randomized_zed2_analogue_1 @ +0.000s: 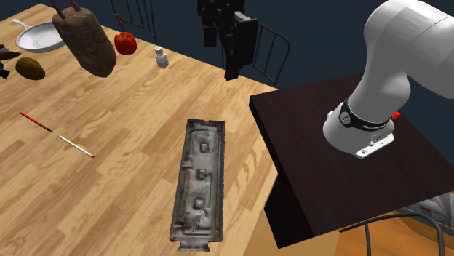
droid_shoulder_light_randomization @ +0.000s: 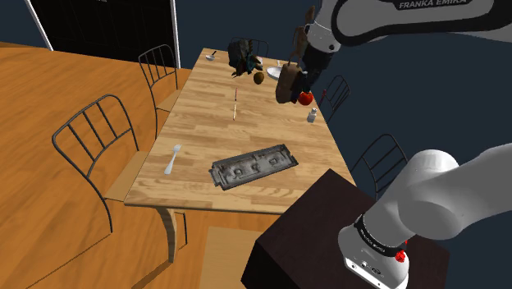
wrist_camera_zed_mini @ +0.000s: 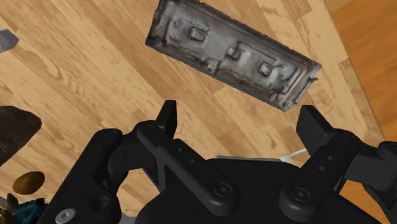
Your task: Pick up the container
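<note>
The container [droid_shoulder_light_randomization: 253,165] is a long, flat grey metal-looking tray with moulded recesses. It lies near the table's front edge, close to the stand [randomized_zed2_analogue_1: 342,167]. In the second exterior view the container [randomized_zed2_analogue_1: 198,182] runs lengthwise away from the camera. My black gripper [droid_shoulder_light_randomization: 305,79] hangs high over the near part of the table, well above it. Its fingers point down in the second exterior view, where the gripper [randomized_zed2_analogue_1: 231,71] is apart from everything. In the wrist view the gripper [wrist_camera_zed_mini: 240,118] stands open with nothing between its fingers, and the container [wrist_camera_zed_mini: 232,52] lies beyond the fingertips.
A tall brown lump [randomized_zed2_analogue_1: 84,40], a red apple [randomized_zed2_analogue_1: 125,42], a small shaker [randomized_zed2_analogue_1: 161,57] and a white pan [randomized_zed2_analogue_1: 40,35] crowd the far end. A red pencil [randomized_zed2_analogue_1: 35,121] and a thin stick [randomized_zed2_analogue_1: 76,145] lie mid-table, a fork [droid_shoulder_light_randomization: 173,158] beside the container. Wire chairs [droid_shoulder_light_randomization: 94,135] flank the table.
</note>
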`<state>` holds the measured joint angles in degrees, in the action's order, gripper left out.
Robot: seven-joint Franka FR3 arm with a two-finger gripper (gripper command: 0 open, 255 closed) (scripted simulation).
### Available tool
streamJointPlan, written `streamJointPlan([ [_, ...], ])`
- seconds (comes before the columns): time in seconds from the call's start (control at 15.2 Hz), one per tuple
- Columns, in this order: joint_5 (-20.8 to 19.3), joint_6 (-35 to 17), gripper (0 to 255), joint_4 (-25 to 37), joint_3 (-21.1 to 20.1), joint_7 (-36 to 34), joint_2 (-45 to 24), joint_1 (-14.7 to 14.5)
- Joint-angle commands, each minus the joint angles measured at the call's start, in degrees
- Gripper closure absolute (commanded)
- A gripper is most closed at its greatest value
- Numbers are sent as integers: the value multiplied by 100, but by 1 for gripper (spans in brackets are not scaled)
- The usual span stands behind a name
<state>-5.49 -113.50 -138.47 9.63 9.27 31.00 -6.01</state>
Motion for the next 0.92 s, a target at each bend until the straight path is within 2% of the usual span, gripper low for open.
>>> streamJointPlan([
  [0.0, -6, -383, 0, -86, 130, 407, -302, -108],
  [0.4, 150, -1419, 0, -46, 442, 1596, -1456, -466],
  [0.86, 660, -2432, 0, 296, 580, 3117, -2952, -802],
])
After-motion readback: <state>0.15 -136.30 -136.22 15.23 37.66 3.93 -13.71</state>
